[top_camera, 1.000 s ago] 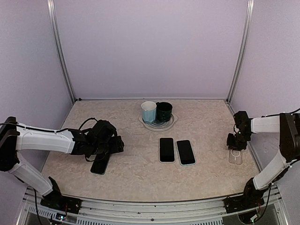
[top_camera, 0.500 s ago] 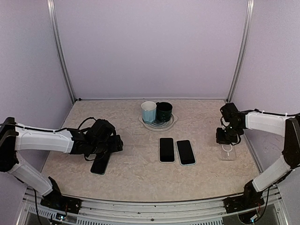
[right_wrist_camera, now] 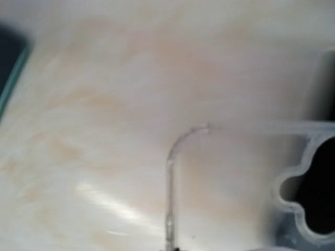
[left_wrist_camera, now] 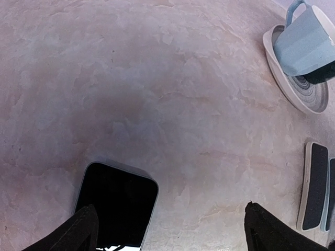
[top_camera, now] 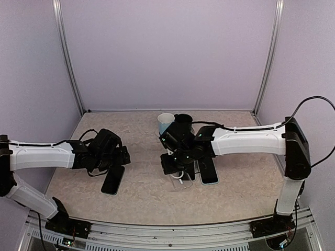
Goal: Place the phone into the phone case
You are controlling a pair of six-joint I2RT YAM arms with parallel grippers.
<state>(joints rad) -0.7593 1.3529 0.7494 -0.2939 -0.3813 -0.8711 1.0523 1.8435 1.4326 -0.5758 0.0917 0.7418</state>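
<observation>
My left gripper stands wide and released, low over the counter, with nothing between its fingers. The black phone lies flat just beneath it, close to one finger but not gripped. From above, it rests on the left part of the counter.

My right arm reaches across to the middle, where my right gripper is clenched on the clear phone case, pinching it at its edge. My right wrist view is blurred and shows the case's rounded corner and camera cutout above the counter. I cannot tell whether the case touches the surface.

The case is held partly over a cased phone. Behind them, a pale blue mug and a dark cup stand on a plate. The black phone and the case are well apart.
</observation>
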